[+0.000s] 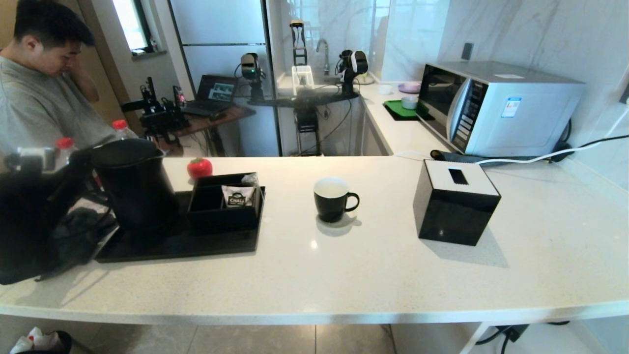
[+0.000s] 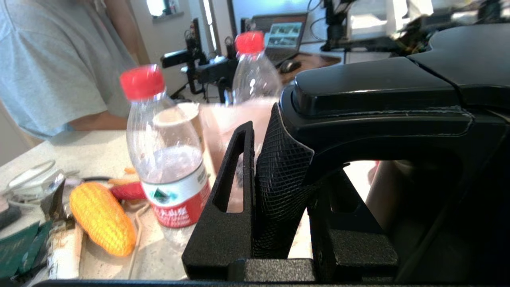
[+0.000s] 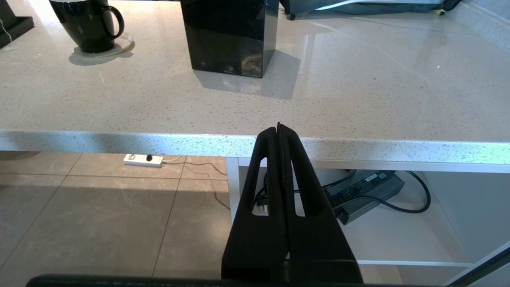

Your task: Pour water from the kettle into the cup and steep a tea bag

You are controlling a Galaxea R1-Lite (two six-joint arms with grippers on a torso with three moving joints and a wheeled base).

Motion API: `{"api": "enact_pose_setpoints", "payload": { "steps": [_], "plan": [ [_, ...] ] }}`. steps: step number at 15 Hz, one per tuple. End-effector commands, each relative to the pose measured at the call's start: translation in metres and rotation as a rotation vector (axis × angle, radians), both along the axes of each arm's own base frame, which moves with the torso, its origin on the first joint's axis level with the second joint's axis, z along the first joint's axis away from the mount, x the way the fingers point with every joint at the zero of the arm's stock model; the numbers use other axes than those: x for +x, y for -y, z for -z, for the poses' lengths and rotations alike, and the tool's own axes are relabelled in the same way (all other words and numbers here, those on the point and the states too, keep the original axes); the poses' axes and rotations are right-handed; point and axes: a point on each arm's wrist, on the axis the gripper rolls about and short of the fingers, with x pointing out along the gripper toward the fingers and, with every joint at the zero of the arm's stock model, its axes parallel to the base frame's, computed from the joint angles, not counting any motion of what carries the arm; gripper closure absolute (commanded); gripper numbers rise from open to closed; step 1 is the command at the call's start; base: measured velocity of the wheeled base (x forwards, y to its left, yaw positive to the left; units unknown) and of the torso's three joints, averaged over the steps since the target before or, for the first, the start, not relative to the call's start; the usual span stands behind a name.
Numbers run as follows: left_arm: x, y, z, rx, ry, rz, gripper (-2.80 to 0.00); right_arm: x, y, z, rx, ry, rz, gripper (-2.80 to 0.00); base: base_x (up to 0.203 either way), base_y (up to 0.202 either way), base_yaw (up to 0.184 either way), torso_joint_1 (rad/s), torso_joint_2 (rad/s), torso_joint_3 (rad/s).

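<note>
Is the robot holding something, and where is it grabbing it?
The left hand grips the kettle by its handle. The right hand holds nothing.

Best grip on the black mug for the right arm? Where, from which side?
Take the cup by its loop handle. It stands upright with the handle towards the tissue box, on the robot's right, so come in from that side; that also keeps the gripper clear of the open rim.

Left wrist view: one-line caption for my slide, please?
Left gripper clamped on the kettle handle, with two red-capped water bottles behind.
</note>
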Motion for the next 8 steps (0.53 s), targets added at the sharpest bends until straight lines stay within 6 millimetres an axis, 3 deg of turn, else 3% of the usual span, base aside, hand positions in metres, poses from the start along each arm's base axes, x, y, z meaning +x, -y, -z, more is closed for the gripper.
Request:
{"api": "enact_pose_setpoints", "payload": {
  "steps": [1, 8],
  "plan": [
    [-0.009, 0.006, -0.021, 0.037, 0.066, 0.004, 0.0, 0.0, 0.0, 0.0, -0.001, -0.002, -0.001, 0.0, 0.0, 0.0, 0.0, 0.0, 0.0, 0.0],
    [-0.033, 0.025, -0.044, 0.037, 0.069, 0.021, 0.0, 0.0, 0.0, 0.0, -0.001, -0.002, -0.001, 0.0, 0.0, 0.0, 0.0, 0.0, 0.0, 0.0]
  ]
}}
